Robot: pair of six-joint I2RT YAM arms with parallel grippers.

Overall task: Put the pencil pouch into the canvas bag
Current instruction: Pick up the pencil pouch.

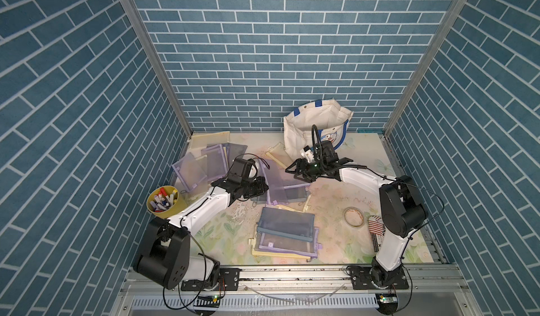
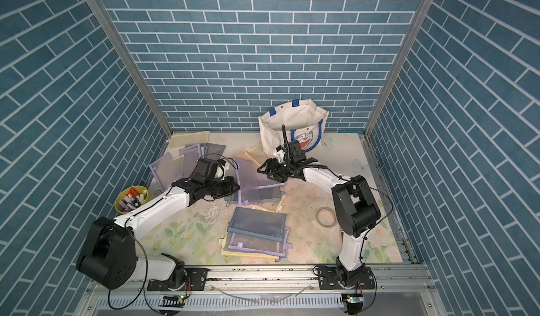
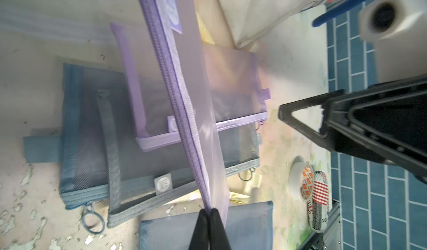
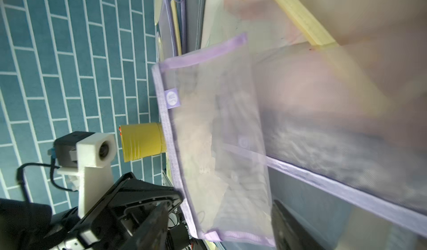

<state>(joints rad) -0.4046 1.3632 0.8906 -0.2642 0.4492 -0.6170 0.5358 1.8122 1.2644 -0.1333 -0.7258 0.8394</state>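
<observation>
Pouch-strewn floral desk (image 1: 336, 189) inside blue brick-print walls (image 1: 263, 51).
Left gripper (image 3: 209, 210) pinches a purple pencil pouch (image 3: 191, 87) mid-desk; right gripper (image 1: 296, 175) stands open beside it.

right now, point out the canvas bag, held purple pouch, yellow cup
canvas bag (image 1: 295, 135), in a top view, side panel
purple pouch (image 3: 189, 75), left wrist view, mesh face
yellow cup (image 1: 181, 203), in a top view, outer wall

Both top views are bright and evenly lit, with only soft shadows on the table (image 1: 336, 192). The brick walls (image 1: 73, 95) lean outward toward the edges. In the right wrist view the purple mesh pouch (image 4: 219, 144) looks smeared and out of focus.
</observation>
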